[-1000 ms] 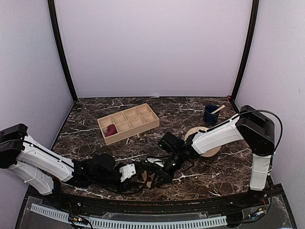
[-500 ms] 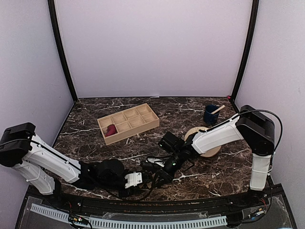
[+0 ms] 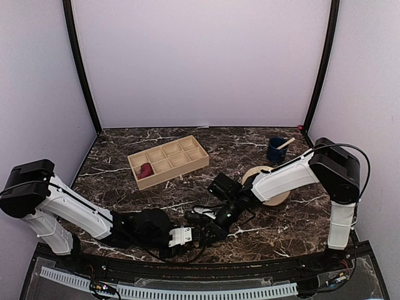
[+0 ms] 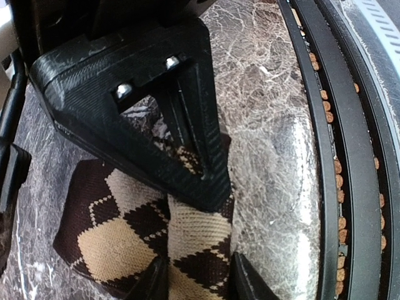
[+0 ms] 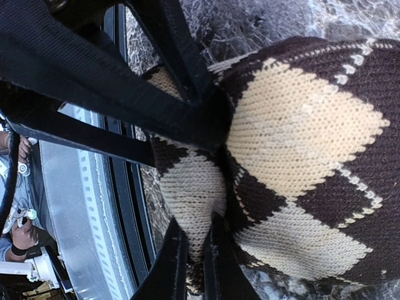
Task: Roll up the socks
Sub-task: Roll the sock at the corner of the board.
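**Left wrist.** The argyle sock [image 4: 119, 250] lies bunched on the marble table [image 4: 269, 144], close to the near edge. The left gripper [image 4: 199, 278] is closing on a raised ridge of it, with fabric in the gap and a finger on each side. The ridge runs straight away from these tips to the right gripper [image 4: 203, 184], which comes in from the opposite side.

**Right wrist.** The right fingers [image 5: 172, 262] are pressed together on a narrow fold. The left arm's fingers are still open around the sock just beyond.

**Top external.** The grippers meet tip to tip and almost hide the sock, so I cannot tell its long axis. Neither arm is nearer. The maroon sock [image 3: 145, 170] sits in the left end compartment of the wooden tray [image 3: 194, 164], well apart.

Judgement: the roll turns on that shared ridge lying in line between the tips.
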Motion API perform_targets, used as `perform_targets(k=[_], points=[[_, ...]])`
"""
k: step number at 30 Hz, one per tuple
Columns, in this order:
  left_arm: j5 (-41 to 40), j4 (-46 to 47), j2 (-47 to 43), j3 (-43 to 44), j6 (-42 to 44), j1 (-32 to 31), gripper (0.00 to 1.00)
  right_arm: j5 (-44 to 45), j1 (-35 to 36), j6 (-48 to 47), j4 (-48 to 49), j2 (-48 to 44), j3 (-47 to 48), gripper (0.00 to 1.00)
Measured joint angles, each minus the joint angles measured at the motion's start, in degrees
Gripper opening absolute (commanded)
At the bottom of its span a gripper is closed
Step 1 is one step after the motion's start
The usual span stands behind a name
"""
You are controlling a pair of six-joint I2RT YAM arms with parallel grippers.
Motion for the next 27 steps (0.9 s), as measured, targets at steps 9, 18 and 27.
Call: perform_targets(k=[9,18,27], points=[[-0.02,-2.25,0.55,1.25,-0.07,-0.07,0.11,-0.15,-0.11,-0.57,-1.11,0.15,0.52,0.0],[0.28,-5.2,1.22,3.41,-0.37,-0.26,0.0,-0.17,-0.37,-0.66,-2.32,0.15,0.61,0.13],[3.43,-6.97,1.55,4.57,-2.01,2.03,0.0,0.09,-0.37,-0.55,-2.51,-0.42,0.44,0.24]])
